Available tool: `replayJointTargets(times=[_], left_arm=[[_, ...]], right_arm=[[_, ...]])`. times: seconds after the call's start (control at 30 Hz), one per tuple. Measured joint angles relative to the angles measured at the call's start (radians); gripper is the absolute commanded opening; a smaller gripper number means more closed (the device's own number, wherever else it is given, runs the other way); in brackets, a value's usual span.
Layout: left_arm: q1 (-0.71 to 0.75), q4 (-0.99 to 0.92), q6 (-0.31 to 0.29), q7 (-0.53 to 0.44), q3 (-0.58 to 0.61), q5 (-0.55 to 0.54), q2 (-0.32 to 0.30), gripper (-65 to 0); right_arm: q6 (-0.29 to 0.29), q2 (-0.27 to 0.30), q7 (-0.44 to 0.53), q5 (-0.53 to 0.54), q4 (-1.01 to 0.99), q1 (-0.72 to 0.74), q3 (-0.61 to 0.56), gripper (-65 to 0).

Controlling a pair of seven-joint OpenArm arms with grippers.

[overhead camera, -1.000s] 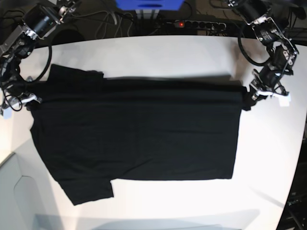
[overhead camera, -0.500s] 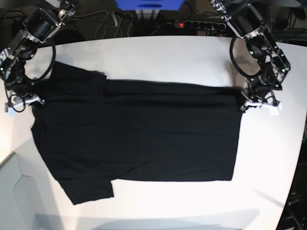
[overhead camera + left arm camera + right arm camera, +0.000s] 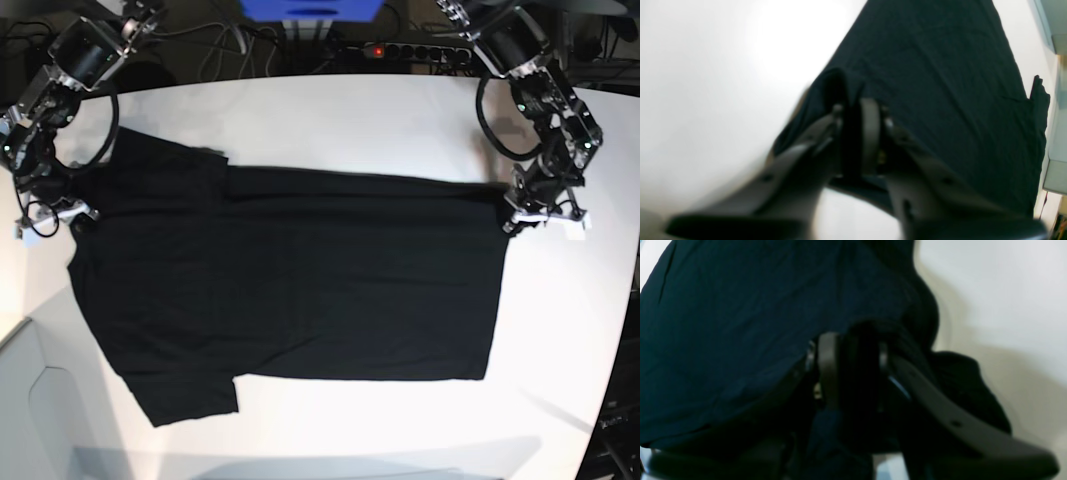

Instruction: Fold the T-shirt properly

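The black T-shirt (image 3: 290,280) lies spread flat on the white table (image 3: 330,120), hem to the right and sleeves to the left. My left gripper (image 3: 515,218) is raised at the hem's far corner. In the left wrist view the left gripper (image 3: 851,110) has its jaws slightly parted around a raised fold of the T-shirt (image 3: 940,66). My right gripper (image 3: 72,215) is at the shoulder edge on the left. In the right wrist view the right gripper (image 3: 853,340) stands open, with bunched cloth of the T-shirt (image 3: 740,306) lying loose between its fingers.
A power strip (image 3: 400,48) and cables lie behind the table's far edge, beside a blue box (image 3: 310,8). A grey panel (image 3: 40,400) sits off the table's near-left corner. Bare table surrounds the shirt on all sides.
The shirt's far edge has come down flat onto the table. Both arms have lowered and shifted slightly, and both grippers' jaws have parted from a tight pinch.
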Motion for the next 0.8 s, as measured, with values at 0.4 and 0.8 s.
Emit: replayJointTargets(times=[0.4,0.8], left_arm=[[0.019,0.0,-0.001,0.0,-0.001,-0.011,0.003,-34.8],[0.045,0.004,-0.002,-0.008,0.0,-0.011,0.002,-34.8]], right_arm=[[0.0,0.004,-0.002,0.0,0.004,0.0,0.006,-46.8],[0.0,0.015,-0.002,0.0,0.042,0.001,0.049,-46.7]])
